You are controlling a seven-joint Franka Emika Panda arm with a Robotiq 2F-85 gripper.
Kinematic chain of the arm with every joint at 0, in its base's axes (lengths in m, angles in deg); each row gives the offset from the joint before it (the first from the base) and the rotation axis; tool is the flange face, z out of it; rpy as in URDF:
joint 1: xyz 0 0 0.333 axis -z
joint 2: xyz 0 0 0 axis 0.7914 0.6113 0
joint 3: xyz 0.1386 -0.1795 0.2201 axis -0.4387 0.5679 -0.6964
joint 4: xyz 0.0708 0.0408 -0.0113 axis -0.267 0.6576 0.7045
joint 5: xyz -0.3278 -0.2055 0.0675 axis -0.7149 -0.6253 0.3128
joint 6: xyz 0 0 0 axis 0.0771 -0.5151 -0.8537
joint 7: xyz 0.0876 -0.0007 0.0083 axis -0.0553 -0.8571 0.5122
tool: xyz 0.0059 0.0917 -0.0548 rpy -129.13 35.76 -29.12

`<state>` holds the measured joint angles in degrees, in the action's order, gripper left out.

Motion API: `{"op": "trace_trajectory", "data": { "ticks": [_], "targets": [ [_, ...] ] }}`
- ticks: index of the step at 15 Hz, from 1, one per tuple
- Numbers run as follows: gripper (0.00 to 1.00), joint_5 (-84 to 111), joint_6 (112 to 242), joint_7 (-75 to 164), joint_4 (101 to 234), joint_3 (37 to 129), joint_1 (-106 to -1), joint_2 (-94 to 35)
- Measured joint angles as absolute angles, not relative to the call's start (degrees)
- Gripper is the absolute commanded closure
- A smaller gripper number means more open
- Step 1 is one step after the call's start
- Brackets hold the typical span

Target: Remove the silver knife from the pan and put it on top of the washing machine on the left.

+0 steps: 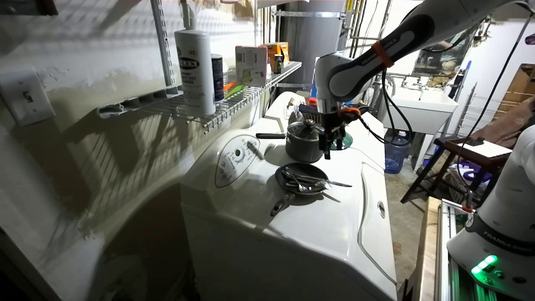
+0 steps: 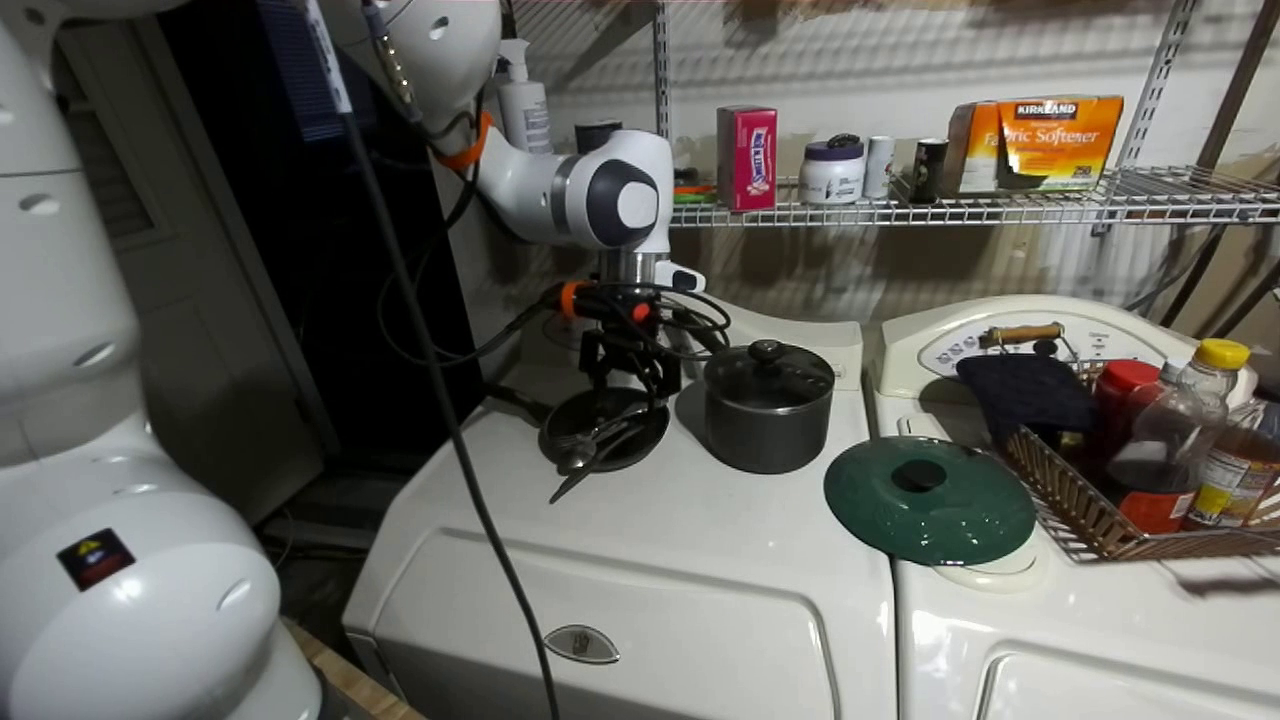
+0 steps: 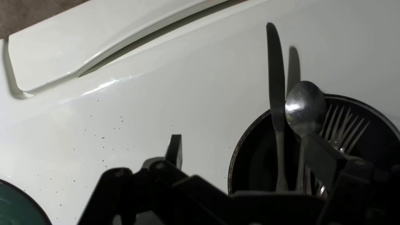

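Observation:
The silver knife (image 3: 276, 78) lies in the pan (image 3: 256, 156) with its blade sticking out over the rim; the blade also shows in both exterior views (image 1: 340, 184) (image 2: 572, 486). A spoon (image 3: 304, 104) and forks (image 3: 342, 125) lie beside it in the pan. The pan stands on the white washing machine (image 1: 309, 230), which also shows in an exterior view (image 2: 700, 530). My gripper (image 3: 247, 140) is open and empty above the pan. In the wrist view the knife lies between its fingers, and one finger covers part of the spoon and forks. The knife's handle end is hidden there.
A dark lidded pot (image 2: 768, 425) stands close beside the pan and my gripper. A green lid (image 2: 930, 510) lies past the pot. A basket with bottles (image 2: 1120, 535) is on the neighbouring machine. A wire shelf (image 1: 246, 94) with bottles and boxes runs along the wall.

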<state>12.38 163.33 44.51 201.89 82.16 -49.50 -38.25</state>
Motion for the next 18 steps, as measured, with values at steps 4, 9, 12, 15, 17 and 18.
{"op": "trace_trajectory", "data": {
  "ticks": [4,9,12,15,17,18],
  "targets": [
    [0.0,12.4,163.2,44.7,201.8,82.1,-49.5,-38.1],
    [0.17,12.2,160.8,45.5,197.8,80.9,-50.6,-34.4],
    [0.33,12.2,158.8,45.9,194.2,80.3,-51.1,-31.1],
    [0.4,12.2,157.0,46.9,191.1,80.1,-51.2,-28.3],
    [0.42,12.2,156.2,47.5,189.3,80.1,-51.2,-26.4],
    [0.42,12.2,155.9,47.7,188.5,80.1,-51.2,-25.4]
  ]
}}
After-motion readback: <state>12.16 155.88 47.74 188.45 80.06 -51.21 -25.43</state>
